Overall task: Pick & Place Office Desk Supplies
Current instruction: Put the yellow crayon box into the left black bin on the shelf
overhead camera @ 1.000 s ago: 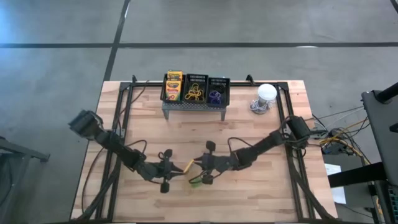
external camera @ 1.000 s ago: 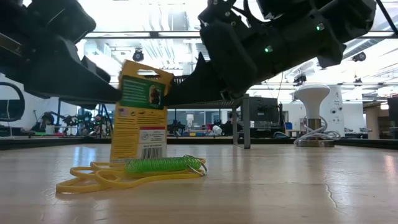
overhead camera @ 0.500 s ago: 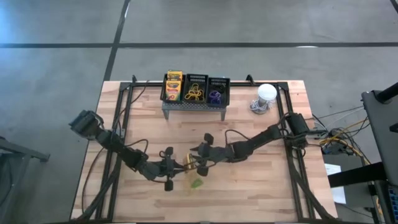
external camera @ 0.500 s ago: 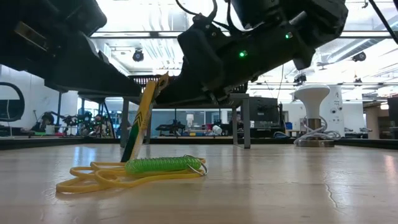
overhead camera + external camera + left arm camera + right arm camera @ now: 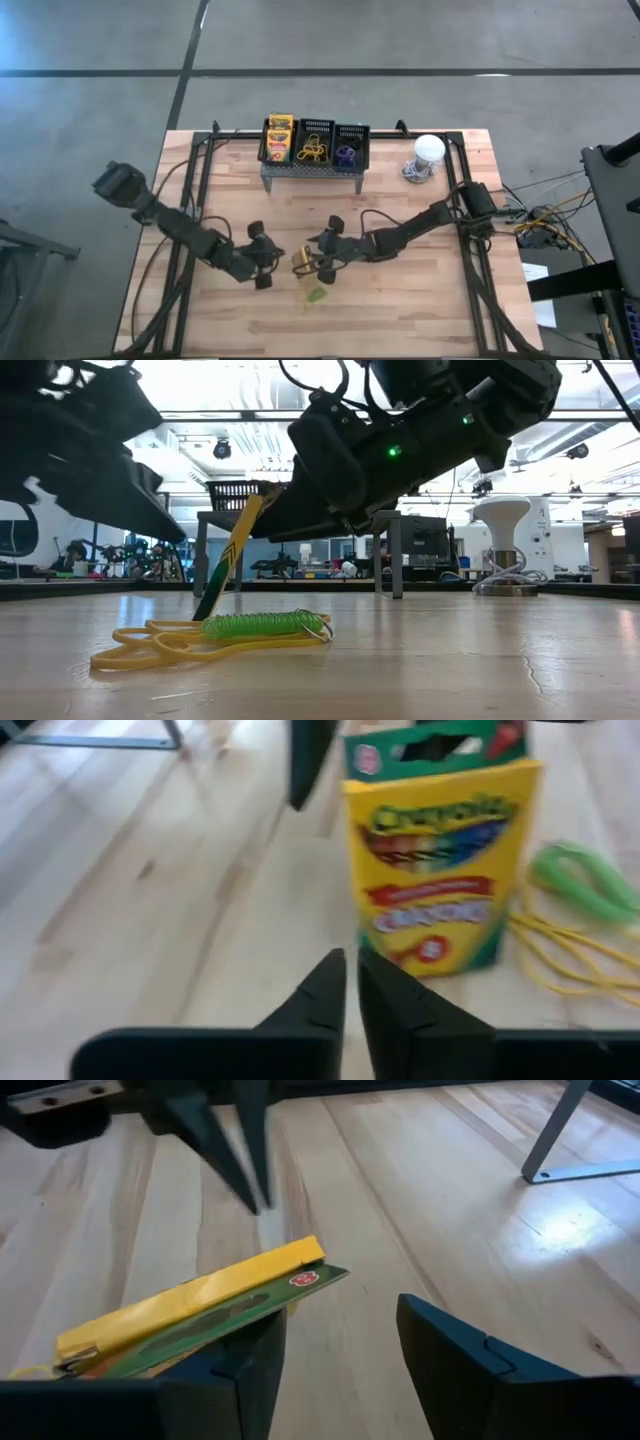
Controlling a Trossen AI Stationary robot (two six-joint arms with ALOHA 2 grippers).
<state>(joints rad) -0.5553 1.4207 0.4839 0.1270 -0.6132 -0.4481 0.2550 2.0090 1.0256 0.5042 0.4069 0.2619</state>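
Close the spread right fingers (image 5: 460, 1370), pinching nothing yet, squarely on the flat faces of the tilted crayon box (image 5: 200, 1315) leaning between them, low corner on the bench (image 5: 400, 1210) by the green coil (image 5: 262, 625) and yellow bands (image 5: 150, 645). Lift straight, clear of those loops. Park the left fingers (image 5: 320, 995), pressed together, nearby.

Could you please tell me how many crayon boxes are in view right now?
3: two crayon boxes sit in the leftmost basket on the stand; the other crayon box stands mid-table at the right hand. More may be hidden.
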